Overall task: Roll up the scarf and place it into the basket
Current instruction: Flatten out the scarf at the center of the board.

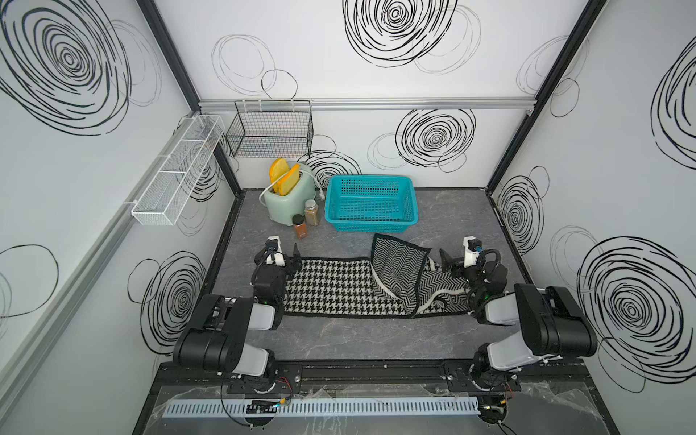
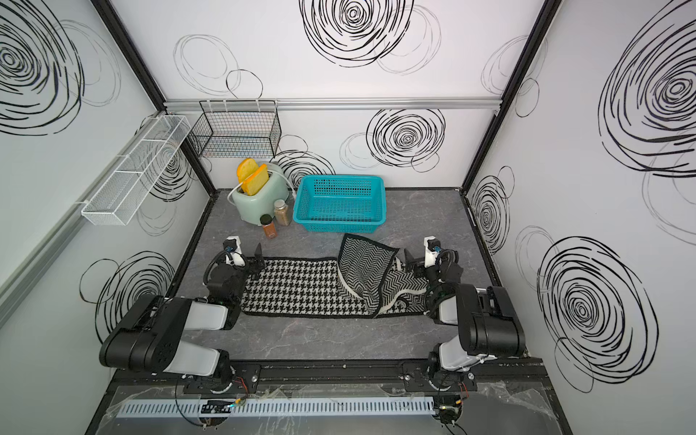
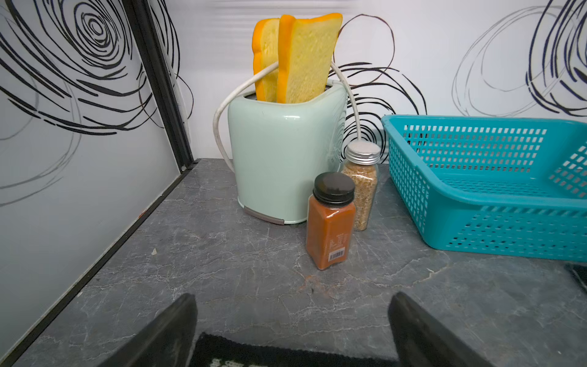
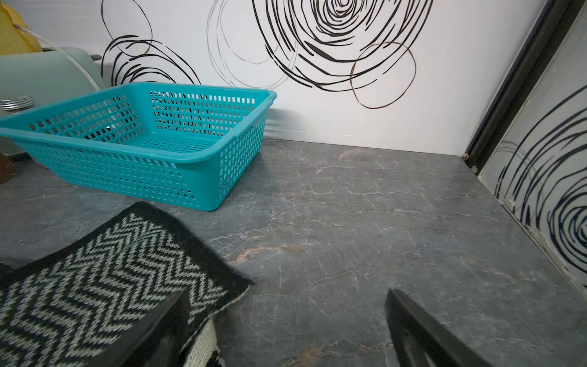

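Left arm [image 1: 211, 339] and right arm [image 1: 553, 324] flank one scarf [image 1: 327, 286] on the grey marbled surface [image 1: 376, 339], right end folded back, near one basket [image 1: 371, 177]; both jaws gape, holding nothing. One toaster [image 1: 288, 205], two bread slices [image 1: 290, 180], two spice jars [image 1: 300, 228], swirl-marked white walls [image 1: 301, 37].

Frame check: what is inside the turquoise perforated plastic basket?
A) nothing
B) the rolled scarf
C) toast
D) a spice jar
A: the turquoise perforated plastic basket shows only its bare bottom in both top views; the black-and-white knit scarf lies unrolled on the grey marbled tabletop.
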{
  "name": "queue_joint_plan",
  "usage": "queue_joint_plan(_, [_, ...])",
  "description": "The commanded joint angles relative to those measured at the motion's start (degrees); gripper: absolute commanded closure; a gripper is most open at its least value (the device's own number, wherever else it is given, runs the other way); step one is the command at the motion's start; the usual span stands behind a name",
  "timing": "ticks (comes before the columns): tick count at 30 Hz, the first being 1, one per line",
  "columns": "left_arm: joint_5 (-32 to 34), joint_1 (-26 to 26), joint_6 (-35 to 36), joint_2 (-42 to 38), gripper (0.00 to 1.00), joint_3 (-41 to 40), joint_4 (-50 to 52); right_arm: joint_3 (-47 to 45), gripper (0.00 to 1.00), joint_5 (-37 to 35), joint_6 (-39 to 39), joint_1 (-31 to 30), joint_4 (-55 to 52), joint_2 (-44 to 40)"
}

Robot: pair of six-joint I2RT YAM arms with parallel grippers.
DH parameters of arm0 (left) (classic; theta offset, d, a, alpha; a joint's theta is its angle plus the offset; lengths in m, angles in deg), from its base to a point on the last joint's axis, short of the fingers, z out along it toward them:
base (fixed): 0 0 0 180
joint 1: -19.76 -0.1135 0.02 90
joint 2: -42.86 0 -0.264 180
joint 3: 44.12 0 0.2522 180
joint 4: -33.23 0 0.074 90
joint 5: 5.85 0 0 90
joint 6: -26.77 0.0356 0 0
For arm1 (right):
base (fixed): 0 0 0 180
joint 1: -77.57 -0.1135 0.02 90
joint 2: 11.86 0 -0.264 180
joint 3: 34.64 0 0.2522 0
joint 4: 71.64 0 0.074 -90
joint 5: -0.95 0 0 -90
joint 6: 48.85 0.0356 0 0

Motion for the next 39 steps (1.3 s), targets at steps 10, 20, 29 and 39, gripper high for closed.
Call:
queue_joint_plan(10, [-1.7, -0.2, 0.8, -0.1, 0.02, 0.3, -2.8, -0.3, 0.01, 0.5, -0.7, 0.1, 2.4, -0.1])
queue_joint_plan(20, [-2.2, -0.5, 0.6, -0.1, 0.02, 0.1, -3.7, 0.6, 0.01, -9.4, 1.1, -1.7, 0.6, -0.3])
queue_joint_plan(29, [8.7, 1.2, -11.6, -14.2, 0.02, 17.9, 48.0, 27.5, 0.01, -17.9, 15.4, -3.7, -52.9, -11.5])
queue_joint_plan(39, [-30.3, -0.3, -30.2, -20.9, 0.02, 25.9, 61.0, 43.2, 0.01, -10.9, 34.1, -20.3, -72.3, -0.3])
